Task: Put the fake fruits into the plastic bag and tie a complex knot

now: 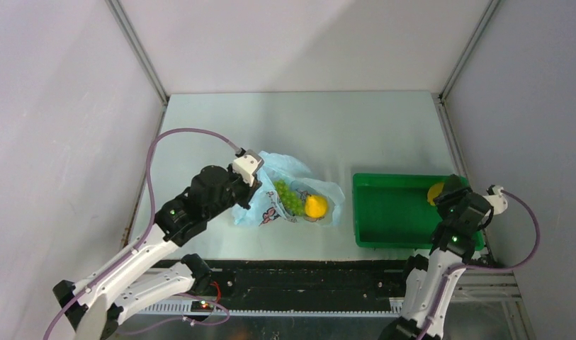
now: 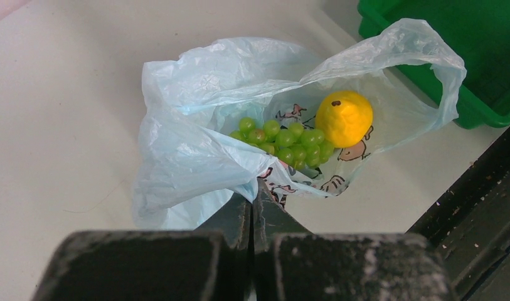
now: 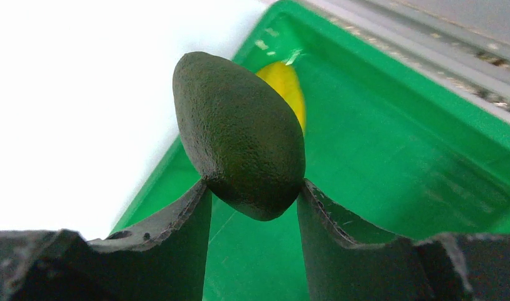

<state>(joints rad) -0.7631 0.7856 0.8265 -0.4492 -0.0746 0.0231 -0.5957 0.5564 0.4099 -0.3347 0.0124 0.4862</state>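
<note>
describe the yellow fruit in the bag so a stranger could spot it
Left of the green tray lies a light-blue plastic bag. In its open mouth sits the yellow fruit, beside a bunch of green grapes. The other yellow fruit lies in the tray, with no grapes.

I have the bag (image 1: 285, 167) lying left of centre on the worktop (image 1: 306, 127), with the tray (image 1: 391, 212) to its right, near but apart. Inside the bag, the grape bunch (image 1: 290, 198) is on the left and the round fruit (image 1: 315, 206) touches it on the right. At the bag's left edge my left hand (image 2: 252, 210) has its fingers pinched on the plastic. Over the tray's right end my right hand (image 3: 252, 194) has an oval fruit (image 3: 239, 135) between its fingers. Behind that, a second fruit (image 3: 288, 88) lies in the tray's far right corner.
</note>
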